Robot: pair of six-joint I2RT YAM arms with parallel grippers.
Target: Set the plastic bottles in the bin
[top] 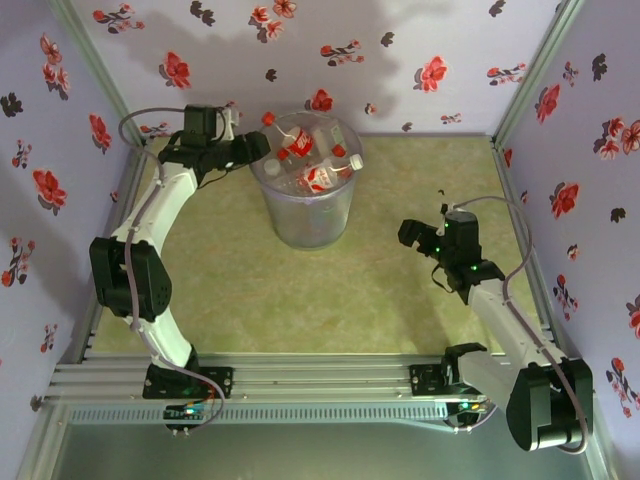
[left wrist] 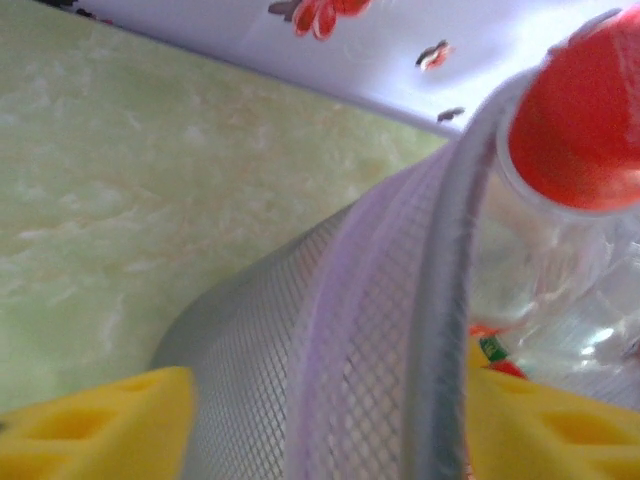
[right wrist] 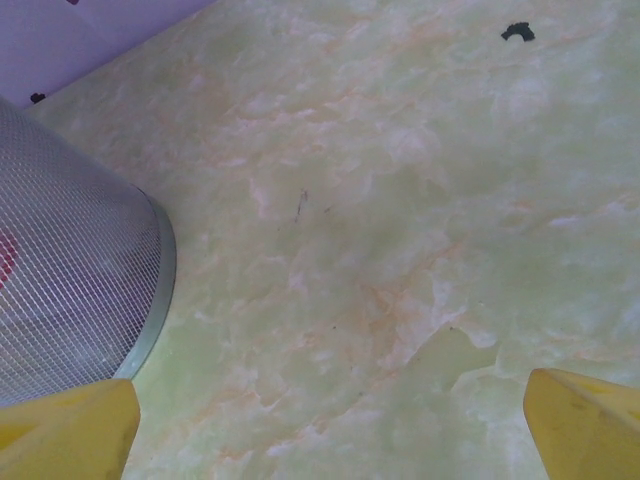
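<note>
The left arm stretches forward to the bin (top: 305, 215), its left gripper (top: 252, 148) spread apart astride the left rim, likely so the red-capped bottle (top: 283, 140) leaning there joins the plastic bottles (top: 318, 172) heaped inside, while right of the bin the bent right arm holds the right gripper (top: 412, 236) apart, idle, over the surface (top: 380, 300).

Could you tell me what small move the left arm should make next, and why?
Probably lift the left gripper straight up: it is open and straddles the rim of the bin, and the red-capped bottle rests in it.
</note>
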